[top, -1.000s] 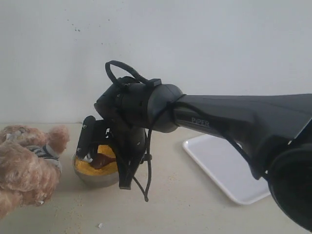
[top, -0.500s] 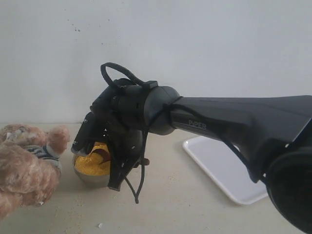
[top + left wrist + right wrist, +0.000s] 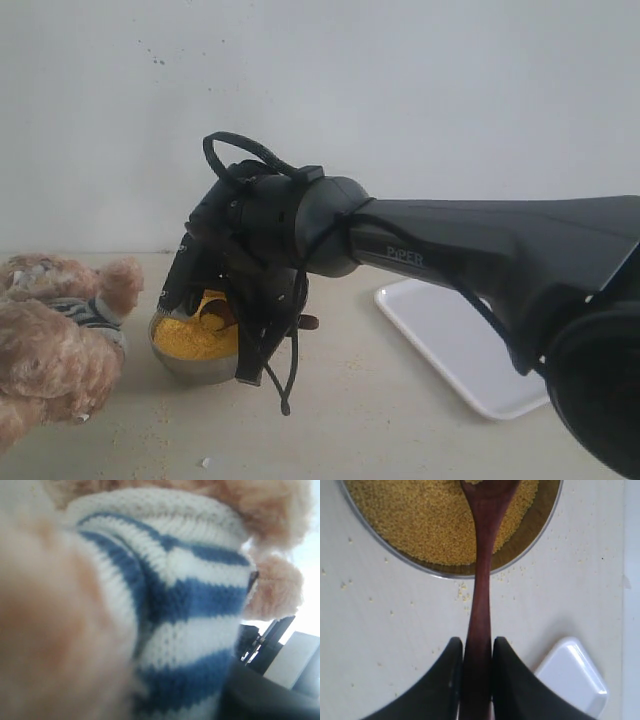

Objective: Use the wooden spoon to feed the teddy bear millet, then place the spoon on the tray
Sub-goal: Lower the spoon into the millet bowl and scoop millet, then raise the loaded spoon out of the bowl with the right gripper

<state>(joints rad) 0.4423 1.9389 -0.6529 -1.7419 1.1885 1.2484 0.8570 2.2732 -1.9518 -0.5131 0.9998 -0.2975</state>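
The teddy bear [image 3: 55,340] lies at the left of the table, and its navy-and-white shirt [image 3: 190,595] fills the left wrist view, hiding the left gripper's jaws. A steel bowl [image 3: 190,368] of yellow millet [image 3: 195,335] stands beside the bear. My right gripper [image 3: 478,642] reaches across over the bowl, shut on the handle of the wooden spoon [image 3: 482,580]. The spoon's bowl [image 3: 214,312] dips into the millet [image 3: 420,520]. The white tray [image 3: 460,350] lies to the right, with one corner [image 3: 575,675] showing in the right wrist view.
The right arm [image 3: 470,250] spans the scene from the right, above the tray and the middle of the table. Loose millet grains [image 3: 462,592] are scattered on the table around the bowl's rim [image 3: 540,530]. A pale wall stands behind.
My right gripper has barely shifted and has turned a little over the bowl, and the spoon's bowl has gone from lying flat on the millet to digging in. The bear has not moved.
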